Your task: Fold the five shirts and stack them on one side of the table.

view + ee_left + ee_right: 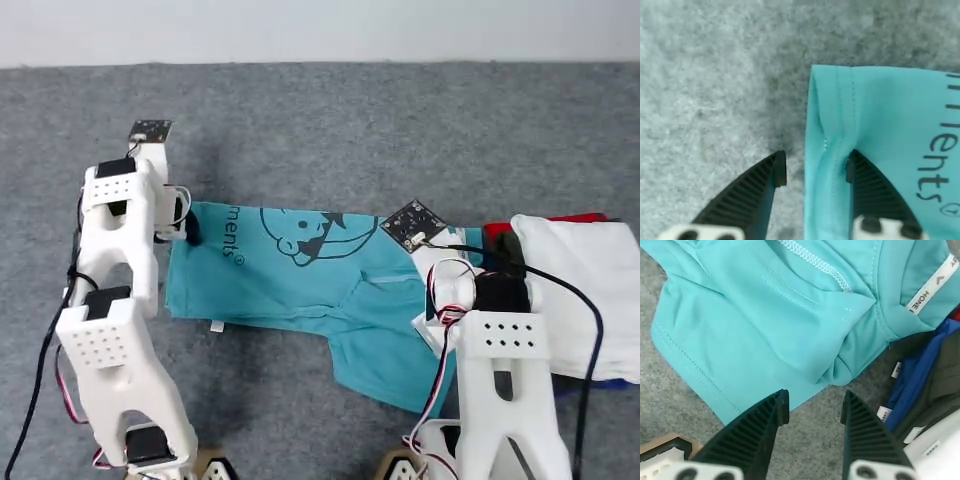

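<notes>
The teal shirt (pixel 300 265) lies folded in half lengthwise at centre, a shirt pile (pixel 580 290) at 3 o'clock; most folding seems left. The left gripper (pixel 815 165) has its fingers open astride the hem; the right gripper (pixel 815 400) is open and empty.

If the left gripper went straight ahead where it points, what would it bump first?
Probably the hemmed edge of the teal shirt, lying between the open fingers of the left gripper, though depth is hard to judge.

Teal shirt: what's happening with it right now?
The teal shirt lies folded in half lengthwise and partly rumpled on the grey table, not yet fully folded. The left jaws stand open astride its hem edge; the right jaws stand open by its sleeve. A white shirt lies on other shirts beside it.
</notes>
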Controlling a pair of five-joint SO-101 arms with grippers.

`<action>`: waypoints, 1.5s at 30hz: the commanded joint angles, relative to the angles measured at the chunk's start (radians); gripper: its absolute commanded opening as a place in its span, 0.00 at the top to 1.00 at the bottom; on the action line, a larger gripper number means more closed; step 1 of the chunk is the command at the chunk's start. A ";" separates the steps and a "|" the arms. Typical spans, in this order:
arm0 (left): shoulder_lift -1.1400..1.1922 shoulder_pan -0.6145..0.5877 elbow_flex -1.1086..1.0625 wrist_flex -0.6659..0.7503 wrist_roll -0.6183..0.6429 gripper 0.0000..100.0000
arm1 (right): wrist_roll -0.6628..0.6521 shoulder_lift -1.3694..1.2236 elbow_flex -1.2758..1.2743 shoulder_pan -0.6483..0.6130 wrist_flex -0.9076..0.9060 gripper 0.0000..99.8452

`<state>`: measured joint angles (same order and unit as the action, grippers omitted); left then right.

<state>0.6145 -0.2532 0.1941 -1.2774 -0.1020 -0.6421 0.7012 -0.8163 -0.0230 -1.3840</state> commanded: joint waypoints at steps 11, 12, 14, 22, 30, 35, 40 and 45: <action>-0.308 0.009 0.005 -0.112 0.002 0.80 | -0.109 0.027 0.008 -0.024 -0.111 0.82; -0.328 0.009 0.005 -0.140 0.002 0.80 | -0.138 0.027 0.008 -0.044 -0.154 0.82; -0.359 0.009 -0.002 -0.192 0.002 0.80 | -0.215 0.027 0.006 -0.084 -0.240 0.82; -0.368 0.043 -0.058 -0.290 0.002 0.80 | -0.367 0.025 -0.018 -0.119 -0.311 0.88; -0.367 0.135 -0.101 -0.285 0.000 0.80 | -0.549 0.027 -0.127 -0.117 -0.355 0.85; -0.367 0.184 -0.122 -0.285 -0.043 0.80 | -0.669 0.027 -0.153 -0.117 -0.343 0.85; -0.367 0.216 -0.162 -0.261 -0.063 0.80 | -0.717 0.025 -0.235 -0.117 -0.225 0.85; -0.367 0.216 -0.182 -0.242 -0.063 0.80 | -0.697 0.025 -0.364 -0.147 -0.064 0.85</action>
<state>0.3030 -0.0445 0.0100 -1.5275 -0.1542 -1.3525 0.7258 -1.1201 -0.1534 -1.4975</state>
